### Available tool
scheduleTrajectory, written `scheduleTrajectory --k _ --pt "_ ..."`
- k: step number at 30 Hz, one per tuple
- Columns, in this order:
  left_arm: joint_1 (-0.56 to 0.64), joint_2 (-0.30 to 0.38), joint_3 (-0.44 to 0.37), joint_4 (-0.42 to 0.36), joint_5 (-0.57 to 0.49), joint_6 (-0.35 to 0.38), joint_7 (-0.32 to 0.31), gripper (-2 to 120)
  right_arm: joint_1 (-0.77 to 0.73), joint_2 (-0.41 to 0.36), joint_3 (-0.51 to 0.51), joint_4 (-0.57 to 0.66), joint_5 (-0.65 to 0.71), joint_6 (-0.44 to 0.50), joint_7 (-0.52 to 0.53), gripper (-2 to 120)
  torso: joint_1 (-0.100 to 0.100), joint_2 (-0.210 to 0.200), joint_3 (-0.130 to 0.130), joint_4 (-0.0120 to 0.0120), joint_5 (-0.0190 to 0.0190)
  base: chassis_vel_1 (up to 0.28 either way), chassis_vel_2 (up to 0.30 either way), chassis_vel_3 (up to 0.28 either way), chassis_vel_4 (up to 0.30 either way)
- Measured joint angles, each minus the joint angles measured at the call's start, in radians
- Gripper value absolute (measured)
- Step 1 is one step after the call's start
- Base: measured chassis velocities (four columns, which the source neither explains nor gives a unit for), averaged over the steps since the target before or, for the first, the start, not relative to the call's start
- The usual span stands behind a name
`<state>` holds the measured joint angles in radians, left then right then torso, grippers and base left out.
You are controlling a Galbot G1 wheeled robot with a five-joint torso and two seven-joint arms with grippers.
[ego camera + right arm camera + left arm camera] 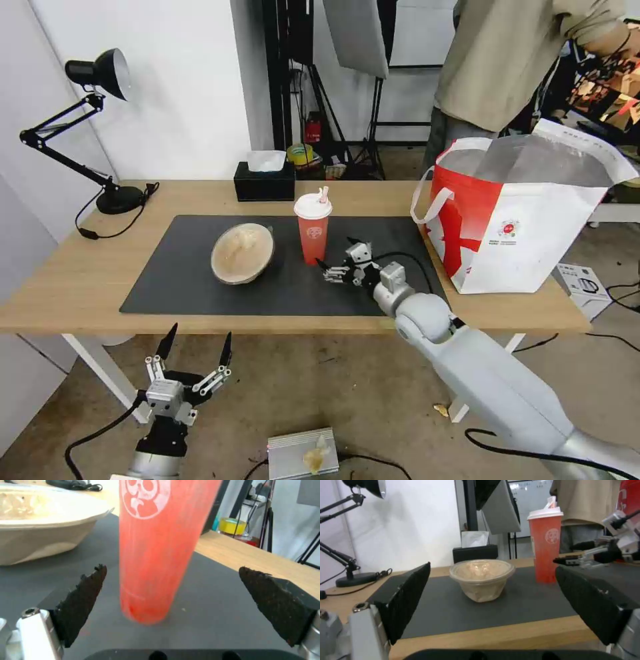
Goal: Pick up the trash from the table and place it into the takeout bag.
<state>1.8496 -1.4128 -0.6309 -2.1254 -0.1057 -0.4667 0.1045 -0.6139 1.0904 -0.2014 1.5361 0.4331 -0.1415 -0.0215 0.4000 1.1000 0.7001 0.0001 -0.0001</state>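
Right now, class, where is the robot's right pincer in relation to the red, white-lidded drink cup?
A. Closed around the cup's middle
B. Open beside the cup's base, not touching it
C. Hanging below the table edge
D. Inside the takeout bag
B: the right pincer sits open on the dark grey mat beside the red, white-lidded drink cup, with visible gaps either side.

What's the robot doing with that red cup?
The right gripper is open on the mat, right beside the red cup, not touching it. The tan bowl stands on the mat too. The takeout bag stands open at the table's right end. The left gripper hangs open below the table's front edge.
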Motion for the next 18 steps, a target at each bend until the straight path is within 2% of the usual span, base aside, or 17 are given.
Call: scheduleTrajectory --k 18 --pt "-0.009 0.001 -0.006 0.023 -0.002 -0.001 -0.001 100 0.051 0.084 -0.021 -0.112 -0.033 0.027 -0.005 100 0.0 0.0 0.0 -0.0001 0.0 0.0 0.0 0.0 0.0"
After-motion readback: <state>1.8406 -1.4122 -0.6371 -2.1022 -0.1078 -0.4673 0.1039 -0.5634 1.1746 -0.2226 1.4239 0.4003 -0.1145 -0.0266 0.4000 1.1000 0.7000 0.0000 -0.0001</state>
